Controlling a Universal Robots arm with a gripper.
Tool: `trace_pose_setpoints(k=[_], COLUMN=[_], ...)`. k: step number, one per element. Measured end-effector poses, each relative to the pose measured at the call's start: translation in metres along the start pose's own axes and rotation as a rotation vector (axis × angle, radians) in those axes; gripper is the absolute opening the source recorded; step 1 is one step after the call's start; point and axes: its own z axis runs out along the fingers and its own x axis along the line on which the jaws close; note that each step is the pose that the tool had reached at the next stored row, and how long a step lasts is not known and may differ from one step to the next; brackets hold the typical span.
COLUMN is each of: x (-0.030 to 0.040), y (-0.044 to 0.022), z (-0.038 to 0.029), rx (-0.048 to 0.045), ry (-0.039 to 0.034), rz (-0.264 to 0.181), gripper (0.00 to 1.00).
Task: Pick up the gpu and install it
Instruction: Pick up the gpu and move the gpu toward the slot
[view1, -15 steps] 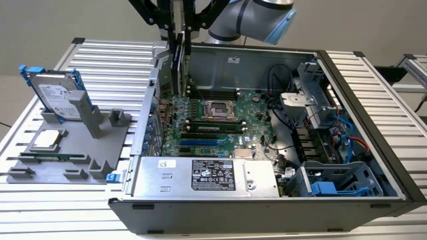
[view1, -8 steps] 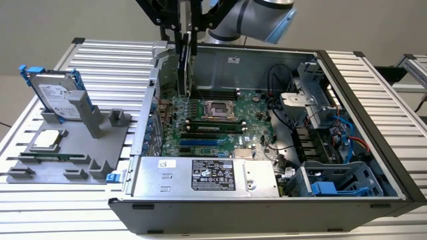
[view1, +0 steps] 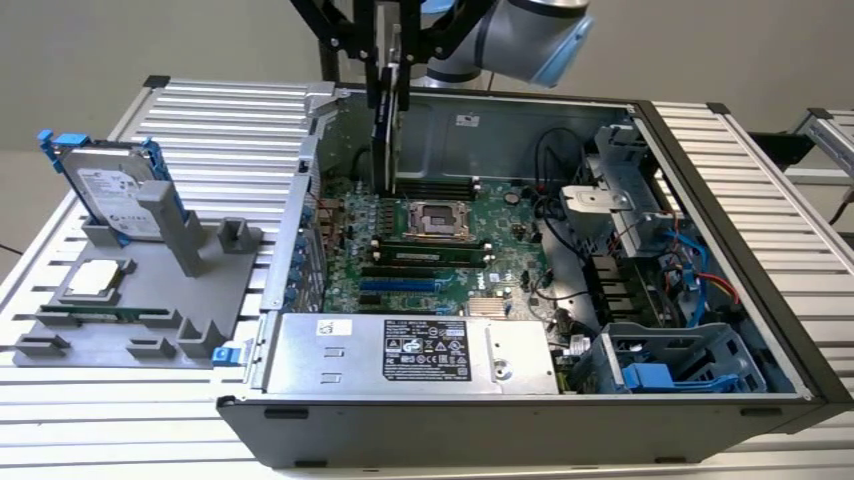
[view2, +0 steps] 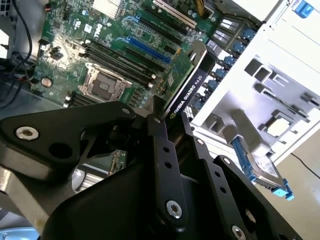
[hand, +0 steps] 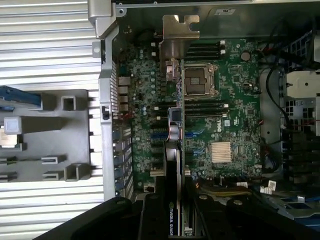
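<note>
1. Right, we have the tool (view1: 390, 70) clamped shut on the gpu (view1: 387, 150). It grips the card near the middle of its length, inside the open computer case (view1: 747, 250).
2. In the exterior view the card shows edge-on as a thin dark strip. Its long axis lies about level, running across the tool.
3. Looking down on the card in the first wrist view, the silver end bracket (hand: 178, 30) is at the far end, away from the tool (hand: 172, 212). So we judge the bracket end is about level with the other.
4. The second wrist view gives us the black cooler face of the gpu (view2: 189, 89), reaching away from the tool (view2: 160, 130) across the tool's own line.
5. The card hangs level. It looks clear of the board, though we cannot tell how close it is.
6. The relation that matters is between card and slot: the blue slot (view1: 400, 284) lies flat on the board, running toward the case's port side, while the card is held level, turned across the slot. That slot also sits beyond the socket, toward the power supply (view1: 400, 350), not under the card.
7. Nothing is seated yet, by our reading.
8. Off at the exterior view's left, the grey fixture (view1: 147, 300) on the table (view1: 200, 110) holds the hard drive (view1: 114, 190), well apart from the tool.
</note>
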Motion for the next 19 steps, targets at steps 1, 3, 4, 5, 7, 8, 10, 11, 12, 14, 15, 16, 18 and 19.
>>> trace_pose_setpoints(k=[1,3,4,5,7,8,10,11,12,14,15,16,18,19], x=[-0.0013,-0.0042,-0.0055,-0.0068,-0.0094,-0.0107,-0.0133,-0.0144,-0.0153,-0.0163,-0.0164,-0.0166,-0.0167,-0.0167], y=[0.0001,0.0003,0.0004,0.0005,0.0007,0.0008,0.0009,0.001,0.0011,0.0011,0.0011,0.0012,0.0012,0.0012], z=[0.0,0.0001,0.0001,0.0002,0.0002,0.0003,0.0003,0.0003,0.0003,0.0004,0.0004,0.0004,0.0004,0.0004], rx=[0.0,-0.0001,0.0,0.0,0.0,0.0,0.0,0.0,0.0,-0.0001,-0.0001,-0.0001,0.0,0.0], ry=[0.0,0.0,0.0,0.0,0.0,0.0,0.0,0.0,0.0,-0.0001,0.0,0.0,0.0,0.0], rz=[0.0,0.0,0.0,0.0,0.0,0.0,0.0,0.0,0.0,0.0,0.0,0.0,0.0,0.0], gripper=[0.0,0.0,0.0,0.0,0.0,0.0,0.0,0.0,0.0,0.0,0.0,0.0,0.0,0.0])
